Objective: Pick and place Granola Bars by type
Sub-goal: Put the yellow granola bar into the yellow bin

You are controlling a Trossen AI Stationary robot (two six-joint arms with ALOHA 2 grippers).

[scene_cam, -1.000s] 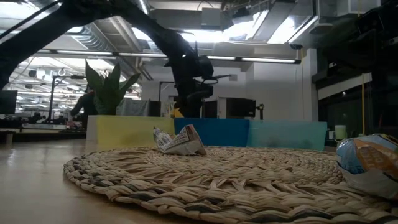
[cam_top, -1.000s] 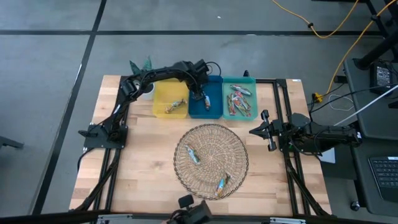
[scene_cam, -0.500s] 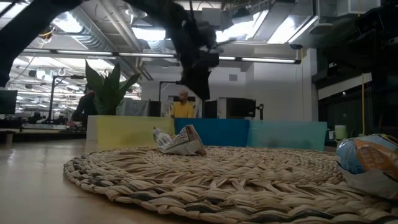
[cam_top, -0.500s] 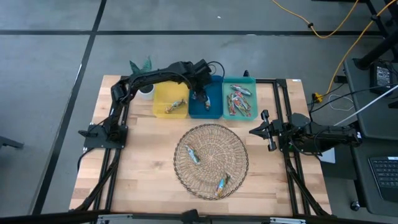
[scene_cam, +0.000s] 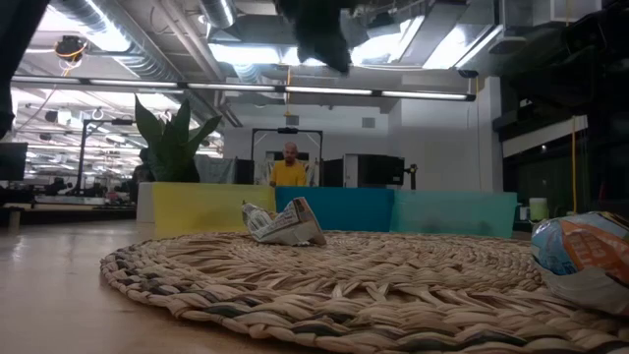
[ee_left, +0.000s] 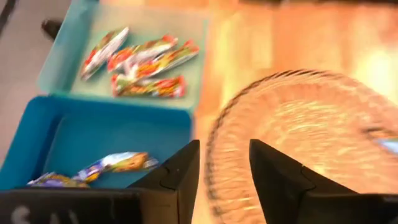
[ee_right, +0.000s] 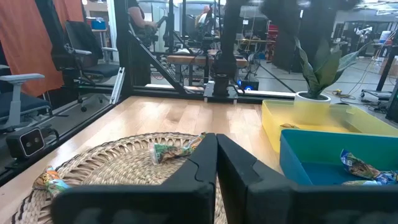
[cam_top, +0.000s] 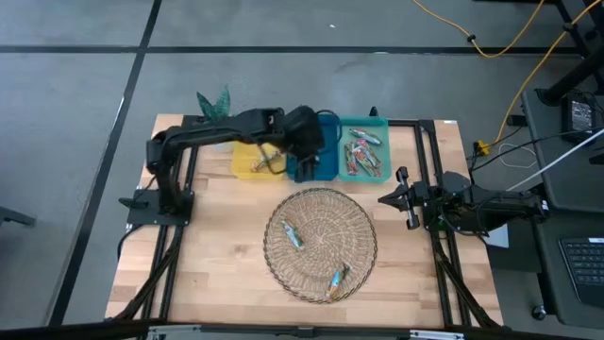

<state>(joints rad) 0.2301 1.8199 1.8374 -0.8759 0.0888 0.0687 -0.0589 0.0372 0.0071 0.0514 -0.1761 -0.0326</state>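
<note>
From the high view, I have the left gripper [cam_top: 304,142] above the near edge of the blue bin [cam_top: 326,162], between the yellow bin [cam_top: 247,161] and the teal bin [cam_top: 366,149]. Two granola bars are left on the woven mat [cam_top: 320,244]: a silver-blue bar [cam_top: 293,236] on its left part and another bar [cam_top: 335,278] near its front rim. The right gripper [cam_top: 407,197] is parked at the desk's [cam_top: 217,255] right side, beside the mat.

In the low view, I see the silver-blue bar [scene_cam: 286,224] lying on the mat [scene_cam: 373,285] in front of the three bins, and the second bar [scene_cam: 584,258] close to the camera at right. The left arm shows only as a dark shape at the top.

The left wrist view shows my left gripper's jaws parted with nothing between them; below lie blue-wrapped bars [ee_left: 115,163] in the blue bin [ee_left: 81,140] and red-orange bars [ee_left: 143,68] in the teal bin [ee_left: 199,56].

The right wrist view shows the right gripper [ee_right: 216,146] clenched and carrying nothing.

I judge a drop into the blue bin is done and I'm between picks. Next I need to bring the left gripper down over a bar on the mat and close across its width.
</note>
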